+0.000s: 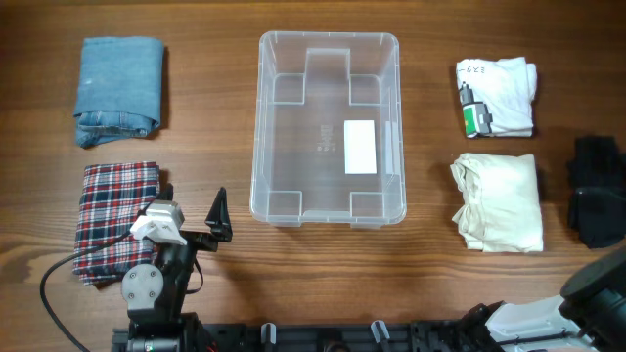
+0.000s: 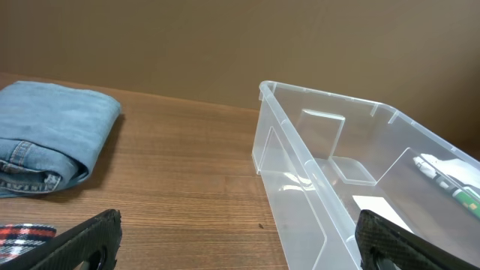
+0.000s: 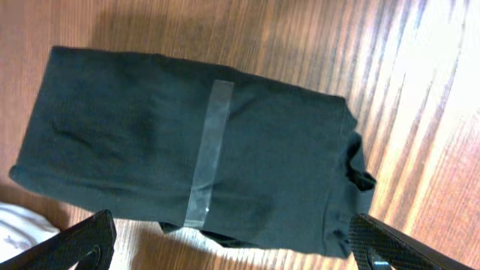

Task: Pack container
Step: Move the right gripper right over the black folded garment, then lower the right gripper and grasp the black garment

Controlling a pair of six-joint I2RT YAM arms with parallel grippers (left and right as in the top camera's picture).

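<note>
The clear container [image 1: 260,117] stands empty in the middle of the table, with a white label [image 1: 360,147] on its base. My left gripper [image 1: 207,221] hovers open near its front left corner. In the left wrist view the container's wall [image 2: 300,187] is ahead on the right, and the open gripper [image 2: 240,241] has only bare wood between its fingers [image 2: 84,244]. My right gripper [image 3: 234,241] is open just above a folded black garment [image 3: 135,127] with a grey stripe across it [image 3: 211,142]. Nothing is held.
Left of the container lie folded jeans [image 1: 119,90] and a plaid shirt [image 1: 110,210]. To the right lie a white tee with a green tag [image 1: 499,96], a cream garment [image 1: 497,203] and the black garment [image 1: 597,191] by the right edge. The right arm [image 1: 587,293] is at the bottom right.
</note>
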